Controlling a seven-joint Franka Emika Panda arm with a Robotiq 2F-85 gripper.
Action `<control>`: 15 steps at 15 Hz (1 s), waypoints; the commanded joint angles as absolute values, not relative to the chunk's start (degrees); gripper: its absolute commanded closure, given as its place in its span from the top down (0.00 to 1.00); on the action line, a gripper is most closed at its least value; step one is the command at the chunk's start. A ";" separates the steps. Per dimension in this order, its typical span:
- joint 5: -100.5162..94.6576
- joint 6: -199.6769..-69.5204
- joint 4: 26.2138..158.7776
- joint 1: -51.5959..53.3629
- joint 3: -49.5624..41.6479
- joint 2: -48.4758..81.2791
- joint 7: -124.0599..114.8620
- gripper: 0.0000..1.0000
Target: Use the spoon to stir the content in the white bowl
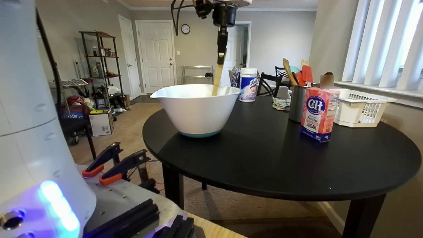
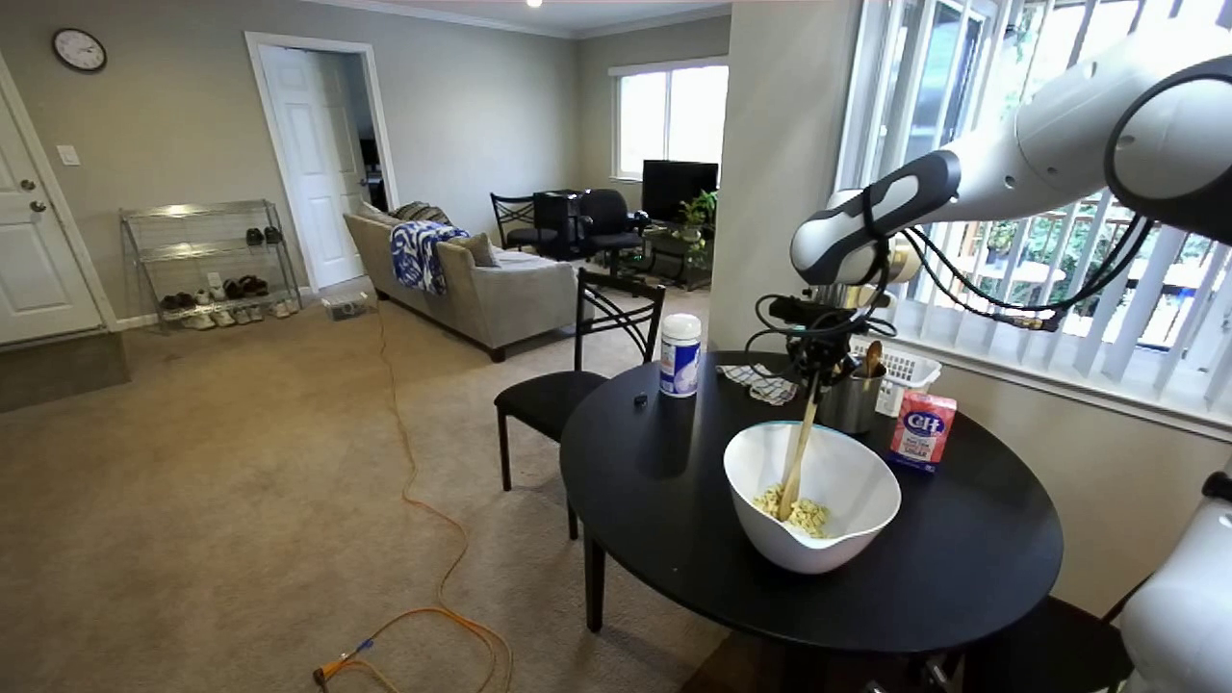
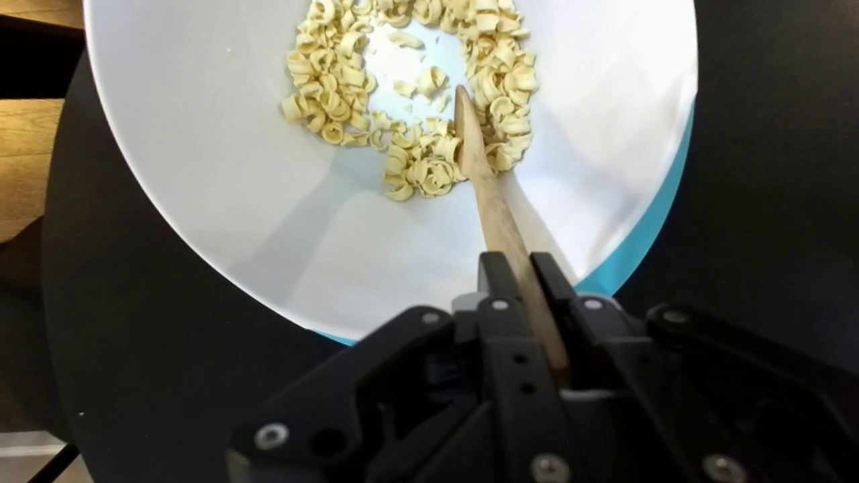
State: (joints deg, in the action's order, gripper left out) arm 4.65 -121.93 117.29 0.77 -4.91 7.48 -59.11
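While one wooden spoon [image 3: 498, 215] slants down from its grasp, one end effector [image 3: 521, 268] has the handle pinned, two fingers [image 3: 496, 272] pressed in from either side. And look below it: one white bowl [image 2: 866, 481], with the spoon's lower end down inside, right in among the pale curled pieces [image 3: 329, 80], far too many to count, gathered around a bare patch of the bowl's floor where just a few bits lie loose. Up above the rim, well apart from the pieces, that's where the end effector is! Underneath, one round black tabletop [image 2: 962, 558] carries the bowl. Now out past the end effector, in an exterior view: one white-lidded tub [image 1: 248, 86], upright, lower and just to its right as seen there; farther right, one metal holder [image 1: 296, 102] with a bunch of utensils [image 1: 307, 73], overlapping, so I can't give a sure count; in front of that, also lower than the end effector, one pink sugar box [image 1: 315, 110], upright; farthest right, one white basket [image 1: 347, 112]. Low to its left, two orange-tipped clamps [image 1: 130, 163], and between tub and holder, one patterned cloth [image 1: 281, 104]
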 commanded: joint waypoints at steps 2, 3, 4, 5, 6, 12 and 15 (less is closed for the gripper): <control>0.46 -123.50 119.34 0.30 -4.82 6.66 -58.41 0.03; -0.16 -123.36 119.35 0.35 -4.79 6.62 -58.31 0.03; -0.94 -123.34 119.39 0.42 -4.77 6.55 -58.42 0.03; -1.57 -123.26 119.41 0.45 -4.73 6.49 -58.44 0.03; -2.14 -123.22 119.43 0.49 -4.69 6.43 -58.44 0.03; -5.72 -119.64 118.79 0.77 -4.46 6.61 -59.11 0.03; -8.42 -117.40 118.63 0.88 -4.35 6.66 -59.28 0.03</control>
State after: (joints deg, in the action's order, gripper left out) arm -4.32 -119.35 117.33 1.01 -4.29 7.34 -59.00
